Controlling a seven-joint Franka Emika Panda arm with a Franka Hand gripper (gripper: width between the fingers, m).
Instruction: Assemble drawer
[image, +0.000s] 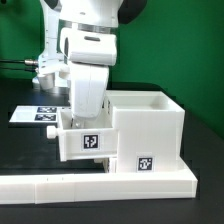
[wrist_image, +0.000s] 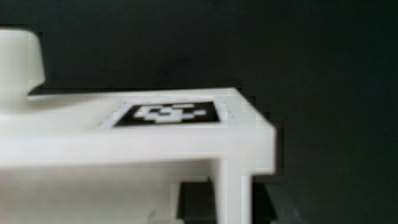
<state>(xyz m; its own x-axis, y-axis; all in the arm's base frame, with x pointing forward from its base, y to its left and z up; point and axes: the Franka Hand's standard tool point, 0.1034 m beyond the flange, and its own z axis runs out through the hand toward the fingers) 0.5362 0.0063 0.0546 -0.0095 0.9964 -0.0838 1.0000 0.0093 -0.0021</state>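
Observation:
The big white box shell (image: 150, 125) stands open-topped on the black table at the exterior view's right, with a marker tag on its front. The smaller tray (image: 88, 143) sits against its left side, tag facing front. My gripper (image: 79, 122) reaches down from above into the tray's left part. In the wrist view the tray's tagged wall (wrist_image: 173, 112) takes up the lower left, with its knob (wrist_image: 18, 55) at one edge. My gripper (wrist_image: 233, 205) has a dark finger (wrist_image: 198, 205) on each side of a thin white tray wall, pressed against it.
A low white rail (image: 100, 184) runs along the table's front edge, just before the box and the tray. The marker board (image: 33, 113) lies flat behind the tray at the exterior view's left. Black cables hang behind the arm.

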